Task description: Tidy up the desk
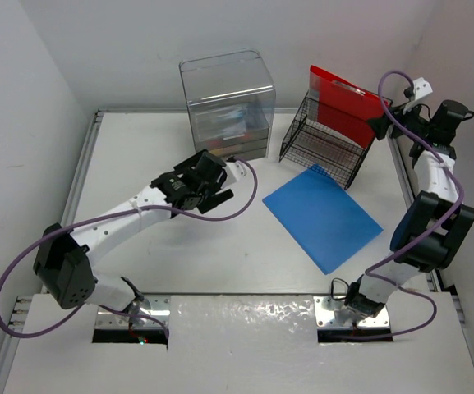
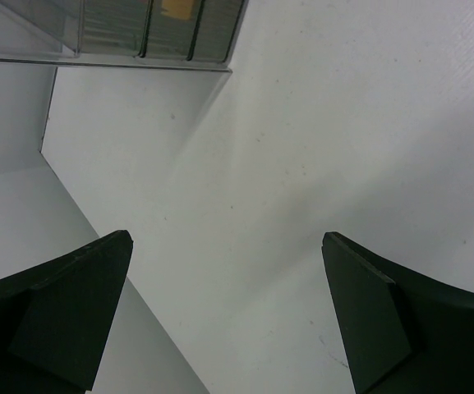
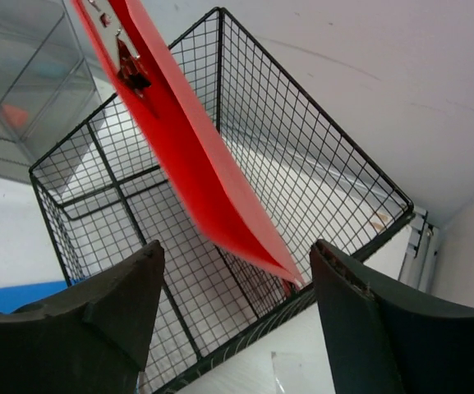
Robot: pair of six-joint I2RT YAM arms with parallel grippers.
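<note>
The desk (image 1: 220,254) is a wide white tabletop with metal edge rails. A red folder (image 1: 347,103) stands tilted in a black wire basket (image 1: 323,152) at the back right. My right gripper (image 1: 382,123) hangs at the folder's right edge. In the right wrist view its jaws (image 3: 237,246) are open, and the red folder's lower corner (image 3: 187,148) sits between and beyond them, untouched. A blue folder (image 1: 323,215) lies flat in front of the basket. My left gripper (image 1: 218,190) hovers open over bare desk (image 2: 302,123), holding nothing.
A clear plastic drawer unit (image 1: 227,103) stands at the back centre, just beyond the left gripper, and shows at the top of the left wrist view (image 2: 138,29). White wall panels enclose the left, back and right sides. Purple cables loop off both arms.
</note>
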